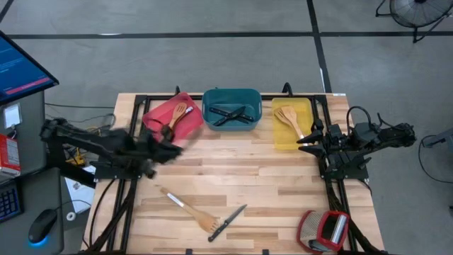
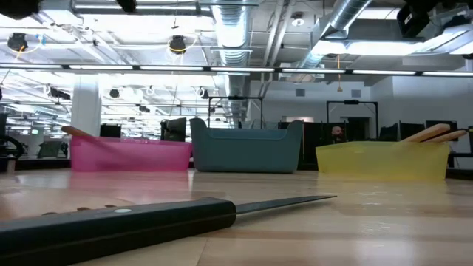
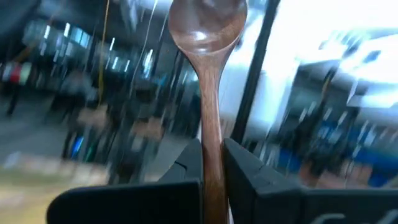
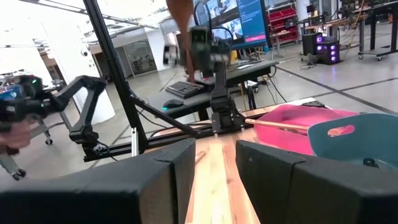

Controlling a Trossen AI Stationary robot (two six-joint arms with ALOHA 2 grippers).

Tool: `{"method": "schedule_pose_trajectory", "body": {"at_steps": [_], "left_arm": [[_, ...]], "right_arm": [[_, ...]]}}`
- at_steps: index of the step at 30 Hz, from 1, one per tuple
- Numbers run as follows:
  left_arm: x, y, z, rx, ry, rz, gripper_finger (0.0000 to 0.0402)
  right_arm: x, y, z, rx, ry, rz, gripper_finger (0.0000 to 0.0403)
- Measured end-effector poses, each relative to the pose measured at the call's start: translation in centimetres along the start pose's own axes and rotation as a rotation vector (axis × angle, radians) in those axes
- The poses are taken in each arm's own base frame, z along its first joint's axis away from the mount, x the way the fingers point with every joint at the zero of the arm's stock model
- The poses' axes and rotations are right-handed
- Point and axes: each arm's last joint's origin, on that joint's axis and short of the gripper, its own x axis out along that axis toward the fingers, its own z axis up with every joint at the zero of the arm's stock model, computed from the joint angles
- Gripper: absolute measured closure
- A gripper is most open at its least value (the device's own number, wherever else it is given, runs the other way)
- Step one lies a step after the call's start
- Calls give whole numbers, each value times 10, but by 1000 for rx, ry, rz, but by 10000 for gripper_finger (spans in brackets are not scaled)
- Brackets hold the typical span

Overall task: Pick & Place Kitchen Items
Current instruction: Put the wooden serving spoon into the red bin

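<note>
Left gripper is clamped on the stem of a dark brown wooden spoon, bowl pointing straight out beyond the fingertips, the spoon lifted clear of the table; in the high view this gripper hangs over the table's left part, just short of the red rectangular tray. That tray, nearest ahead of the tool, already holds one light wooden slotted spatula. Beyond it, farther to the tool's right, the teal rectangular tray carries slim black-handled knives, and farther still the yellow rectangular tray carries light wooden spatulas. Behind the tool, toward the table's near edge, two items lie unsorted on the wooden tabletop: a light wooden slotted spatula with a pale handle and, touching its head, a black-handled knife with a silver blade. Right gripper waits well apart at the yellow tray's edge, fingers partly spread and holding nothing. A bulky red-and-silver object sits at the near right corner. Judgement: sorting is well advanced; the held spoon needs placing, and two loose pieces remain. Which tray suits the spoon is unclear.
</note>
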Motion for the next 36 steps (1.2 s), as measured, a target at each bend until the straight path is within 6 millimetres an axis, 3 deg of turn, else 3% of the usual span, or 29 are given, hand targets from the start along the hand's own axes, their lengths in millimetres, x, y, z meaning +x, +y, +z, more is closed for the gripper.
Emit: {"method": "schedule_pose_trajectory", "body": {"at_steps": [5, 9, 14, 20, 24, 32, 36], "left_arm": [[-32, -13, 43, 4, -257, -206, 389], [-52, -21, 64, 42, -407, -386, 389], [-57, -23, 68, 56, -432, -417, 389], [-43, -20, 57, 114, -363, -367, 389], [-26, -11, 36, 214, -223, -126, 389], [5, 23, -17, 531, 125, 739, 389], [13, 38, -47, 705, 313, 1038, 389]], "right_arm": [[0, -1, 0, 0, -8, -37, 277], [0, -2, 0, 0, -13, -56, 277], [0, -2, 0, 0, -13, -55, 277], [0, -2, 0, 0, -13, -55, 277], [0, -2, 0, 0, -13, -55, 277], [0, -2, 0, 0, -13, -55, 277], [0, -2, 0, 0, -13, -55, 277]]}}
